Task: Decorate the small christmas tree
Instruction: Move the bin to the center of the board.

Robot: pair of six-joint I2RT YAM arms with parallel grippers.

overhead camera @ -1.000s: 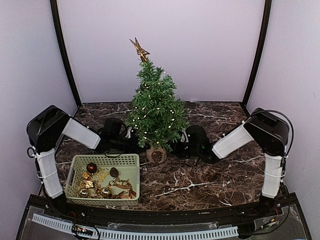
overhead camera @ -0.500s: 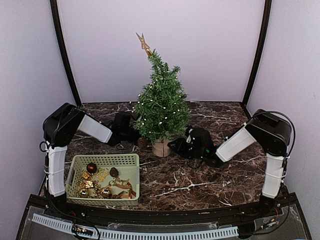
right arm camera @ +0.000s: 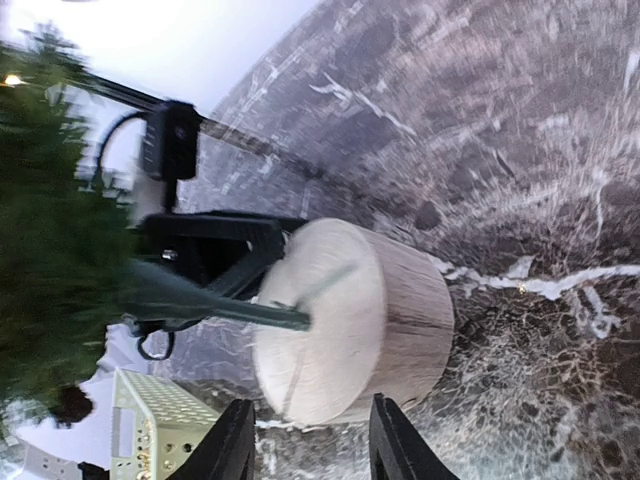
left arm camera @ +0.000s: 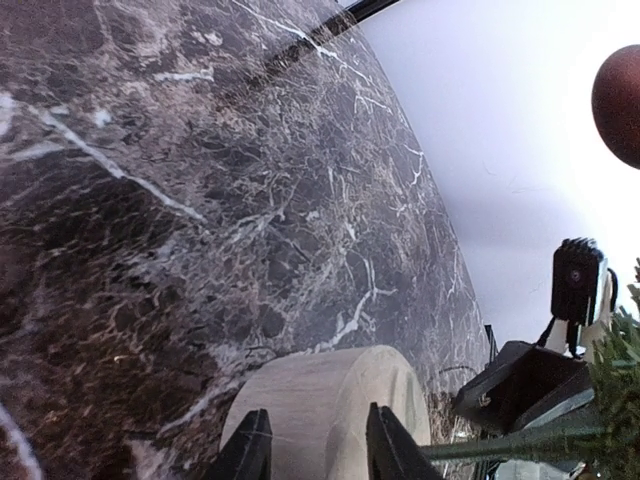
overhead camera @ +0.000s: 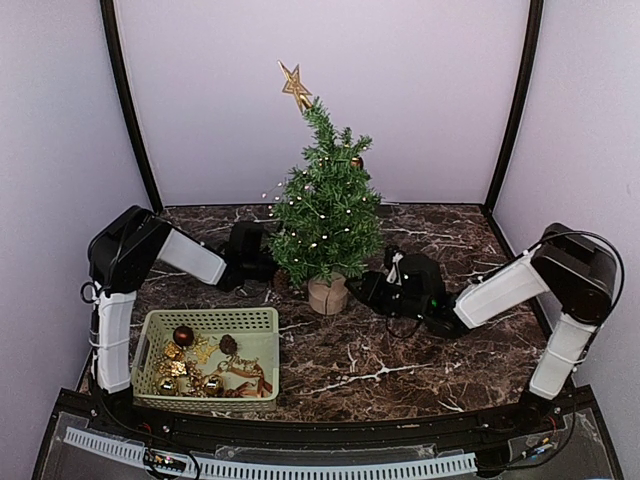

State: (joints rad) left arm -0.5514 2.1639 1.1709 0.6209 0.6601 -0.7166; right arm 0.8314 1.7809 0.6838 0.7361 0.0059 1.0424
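Left gripper (left arm camera: 312, 450) faces the small christmas tree (overhead camera: 325, 210); basket (overhead camera: 210, 318) holds gold ornaments (overhead camera: 195, 368).

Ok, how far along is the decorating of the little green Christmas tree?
Partly done. The small dark-green bristly christmas tree carries a gold star topper, a string of lights and one dark ball. Nothing is in hand: the left gripper and right gripper both stand open beside its round tan wooden base. Still to hang: the gold and dark ornaments lying in the pale green plastic basket.

The small christmas tree (overhead camera: 325, 210) has shifted rightward and farther back.
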